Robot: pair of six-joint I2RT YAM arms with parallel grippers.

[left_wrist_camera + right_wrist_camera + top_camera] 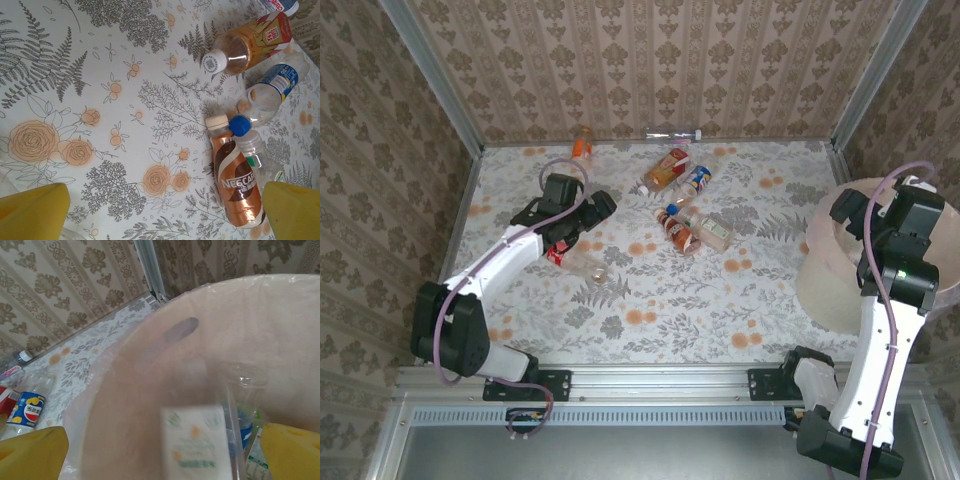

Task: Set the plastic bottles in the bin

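Wallpapered enclosure (650,60), floral table (650,310). The bin (830,275) is at the right edge of the top view, bag-lined.

The right gripper (162,460) hangs over the bin mouth, fingers spread wide, gripping nothing. A blurred white-labelled bottle (197,445) shows lower centre of the right wrist view, inside the bin. It reads as a drop, in flight or landed, can't tell which.

The left gripper (165,215) is also wide open and empty, over bare cloth left of centre in the top view.

The remaining plastic bottles (685,205) cluster mid-table. One more lies under the left arm and two at the far wall.

In the left wrist view the Nescafé bottle (237,190) is lower right, by the right fingertip and touching a clear bottle (257,160). The tea bottle (247,47) is upper right.

My read is that the Nescafé is your next pick:
- Shift toward frame right until it centres between the fingers.
- Its long axis already runs across the closing line, so no wrist roll is needed.
- Take it mid-label, not at the neck.
- One finger has to wedge in beside the clear neighbour, so descend slowly or both will roll.
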